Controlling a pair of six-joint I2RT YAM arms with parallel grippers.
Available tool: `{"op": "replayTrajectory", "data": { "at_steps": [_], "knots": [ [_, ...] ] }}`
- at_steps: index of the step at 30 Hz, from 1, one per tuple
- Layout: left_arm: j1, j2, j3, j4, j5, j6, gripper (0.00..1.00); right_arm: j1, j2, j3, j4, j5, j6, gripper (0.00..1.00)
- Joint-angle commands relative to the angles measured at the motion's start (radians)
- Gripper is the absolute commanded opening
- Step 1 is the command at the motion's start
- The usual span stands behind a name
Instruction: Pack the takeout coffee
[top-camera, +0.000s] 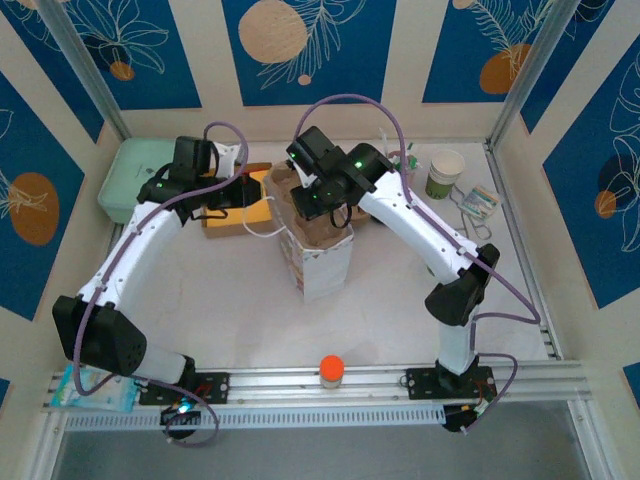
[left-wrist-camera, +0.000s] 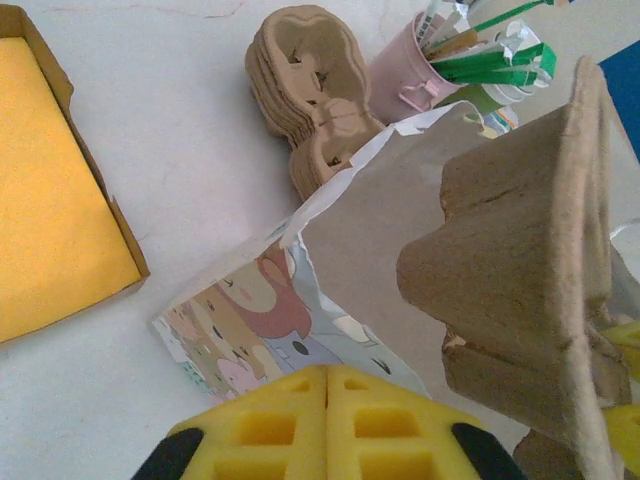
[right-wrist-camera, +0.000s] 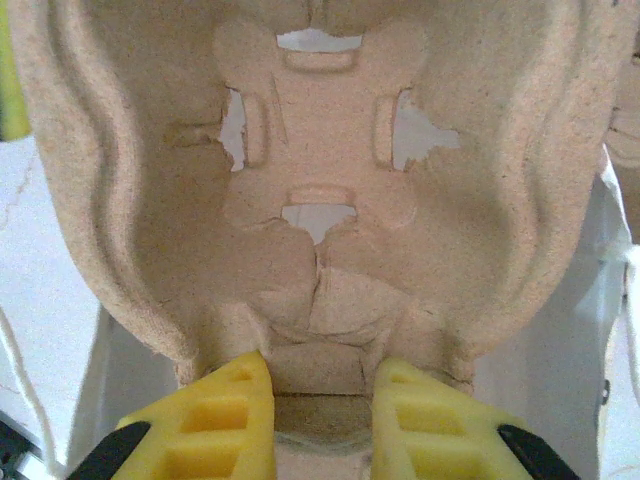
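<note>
Currently the right gripper grasps the pulp carrier over the bag at the table's middle; the left gripper is clenched at its rim. A snagged rim could topple the bag. Where the coffee stands we cannot tell.

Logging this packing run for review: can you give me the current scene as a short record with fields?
right gripper: shut on pulp cup carrier, over the mouth of the paper bag
left gripper: shut at the paper bag's printed edge; grip on paper unclear
spare carriers: stacked beside pink cup of sticks
lidless cup: upright, at the back right
</note>
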Motion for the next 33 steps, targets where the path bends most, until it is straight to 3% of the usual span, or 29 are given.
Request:
{"op": "replayTrajectory", "data": {
  "at_steps": [1,5,33],
  "knots": [
    [-0.009,-0.034,-0.016,0.009,0.006,-0.005,0.04,0.006,-0.044,-0.023,0.006,0.02,0.008,0.16],
    [-0.01,-0.037,-0.02,0.011,0.006,-0.009,0.0,0.003,-0.048,-0.042,0.013,0.023,0.004,0.16],
    [-0.021,-0.088,-0.022,0.023,0.006,-0.033,0.0,0.012,-0.009,-0.084,-0.026,-0.005,0.016,0.16]
  ]
}}
